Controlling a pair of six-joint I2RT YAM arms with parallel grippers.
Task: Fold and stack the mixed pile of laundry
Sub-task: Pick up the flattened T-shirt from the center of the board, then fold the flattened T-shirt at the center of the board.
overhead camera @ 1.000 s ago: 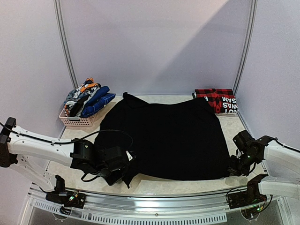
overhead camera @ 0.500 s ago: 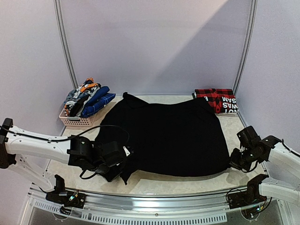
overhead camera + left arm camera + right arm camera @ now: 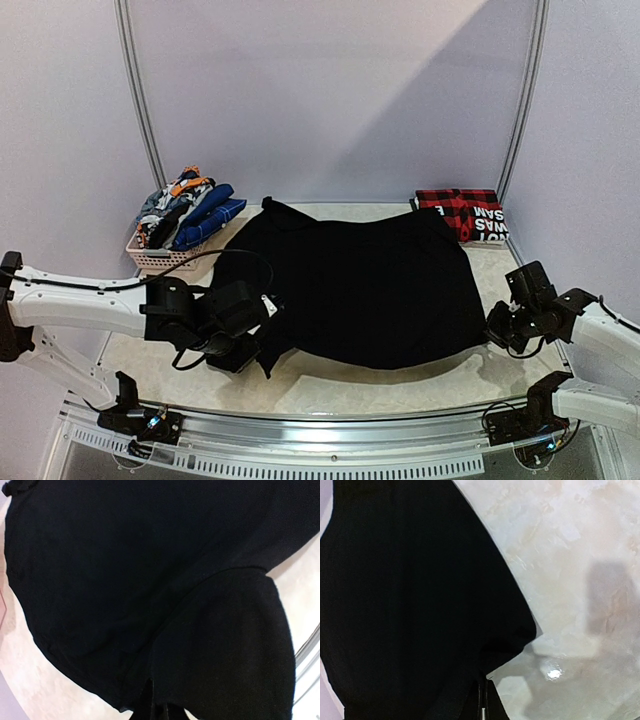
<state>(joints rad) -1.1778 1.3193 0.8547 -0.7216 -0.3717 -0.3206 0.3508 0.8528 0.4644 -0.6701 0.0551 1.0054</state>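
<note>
- The black cloth [image 3: 360,290] lies spread out wide in the middle of the table [image 3: 400,395].
- The left gripper [image 3: 258,342] is at the near left corner of the cloth. Its fingers are pressed together and pinch the cloth there.
- That corner is bunched up at the gripper, and a small flap hangs down just under it.
- In the left wrist view the cloth fills almost the whole picture. A fold of it lies over the rest, close to the fingers.
- The right gripper [image 3: 493,337] is at the near right corner of the cloth. Its fingers are pressed together too, and they pinch the edge of the cloth.
- In the right wrist view the cloth runs off to the left of the fingers, and the bare table shows to the right.
- The near edge of the cloth runs from one gripper to the other in a soft curve.
- A basket [image 3: 160,260] stands at the far left, near the far left corner of the cloth.
- A pile of clothes [image 3: 190,210] in blue, grey and orange sits in the basket.
- A folded red and black checked piece [image 3: 460,205] lies at the far right, near the far right corner of the cloth.
</note>
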